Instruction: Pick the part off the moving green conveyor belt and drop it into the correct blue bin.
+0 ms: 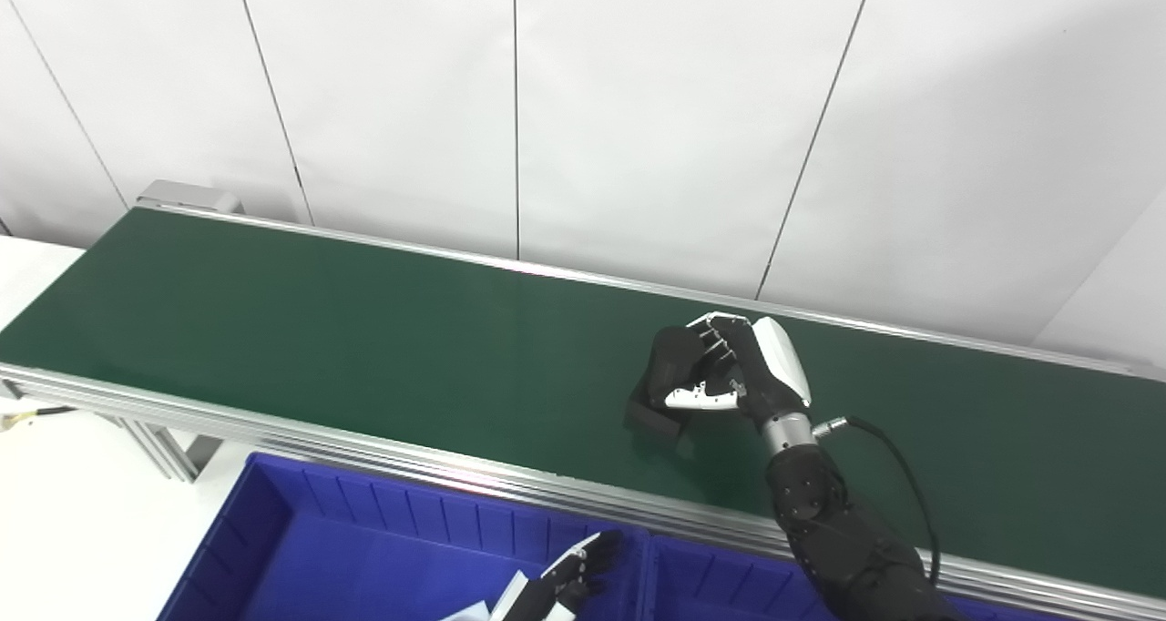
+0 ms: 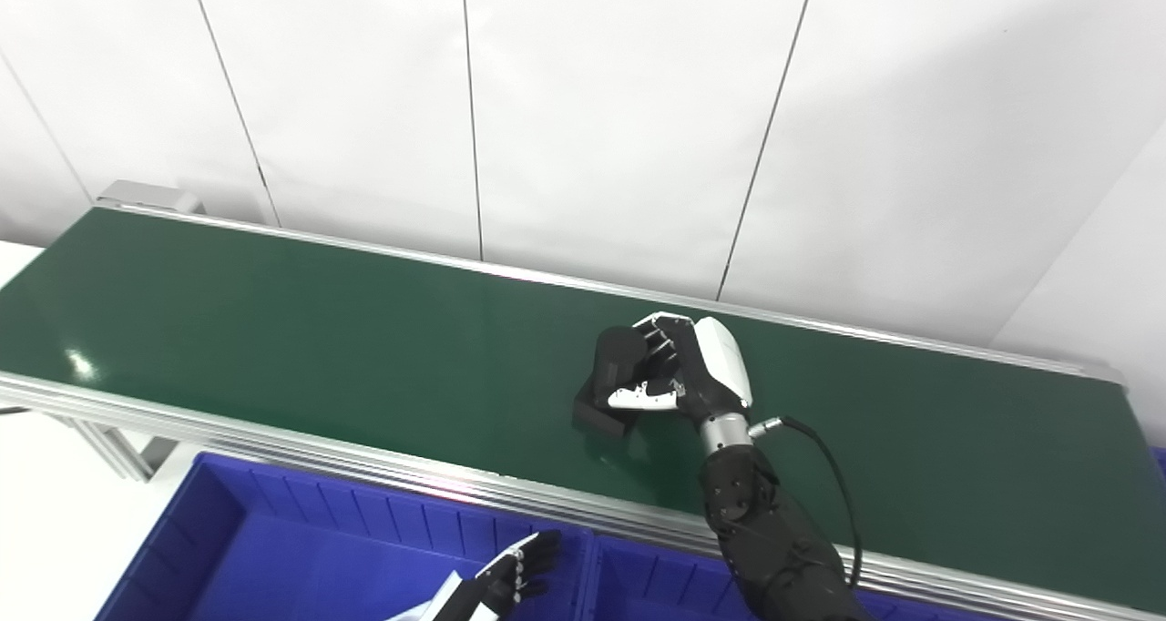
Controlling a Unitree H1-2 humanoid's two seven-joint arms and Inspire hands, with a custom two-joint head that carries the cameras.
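Observation:
A black blocky part [image 1: 663,377] lies on the green conveyor belt [image 1: 364,348], right of its middle. My right hand [image 1: 729,371] reaches over the belt from the lower right, its fingers and thumb curled around the part [image 2: 608,373], which still rests on the belt. My left hand [image 1: 569,580] hovers low over the blue bin [image 1: 301,548] at the bottom edge, fingers spread, holding nothing.
A second blue bin compartment [image 1: 710,585] lies to the right of a divider, below the belt's aluminium rail [image 1: 410,462]. White wall panels stand behind the belt. A white tabletop [image 1: 55,512] shows at the lower left.

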